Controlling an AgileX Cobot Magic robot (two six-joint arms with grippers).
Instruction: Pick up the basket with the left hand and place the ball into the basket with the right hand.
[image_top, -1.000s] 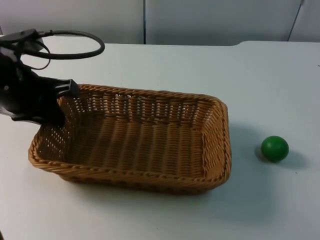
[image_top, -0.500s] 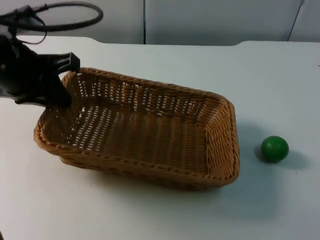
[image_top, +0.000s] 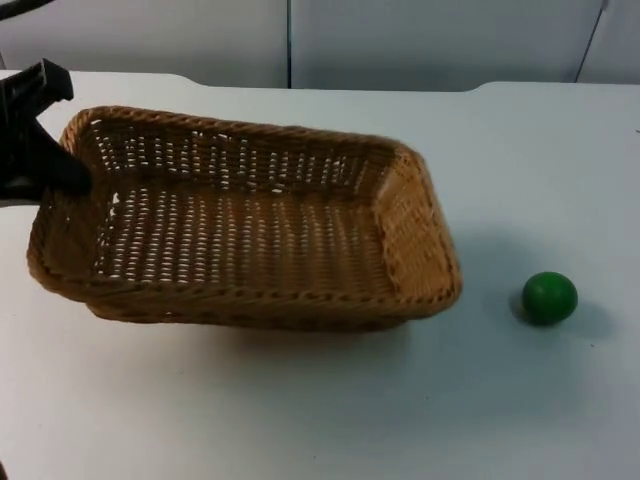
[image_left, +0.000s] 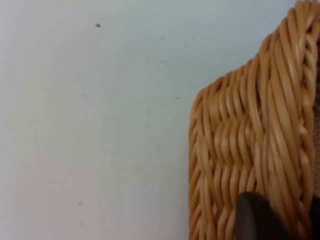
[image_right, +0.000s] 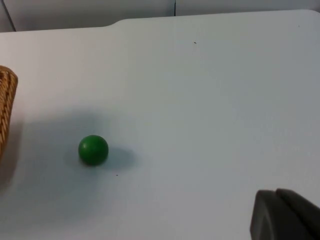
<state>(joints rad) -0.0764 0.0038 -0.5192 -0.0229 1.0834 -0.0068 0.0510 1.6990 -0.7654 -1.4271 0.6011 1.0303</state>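
White counter (image_top: 520, 150), grey wall behind. Left gripper (image_top: 40, 160) at far left, pinching basket (image_top: 250, 220) rim, basket tilted, lifted. Ball (image_top: 549, 297) right, well apart. Right gripper (image_right: 285, 215) waits; fingers shut, empty.

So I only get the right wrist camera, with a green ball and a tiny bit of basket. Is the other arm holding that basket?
Observer: Yes. The left gripper is shut on the basket's end rim, at the far left of the table in the top view.
Operator: Is the basket flat on the table?
Observer: No, it's tilted, the gripped end raised.
Operator: Anything inside it?
Observer: Nothing; the green ball sits on the table to the basket's right, apart from it.
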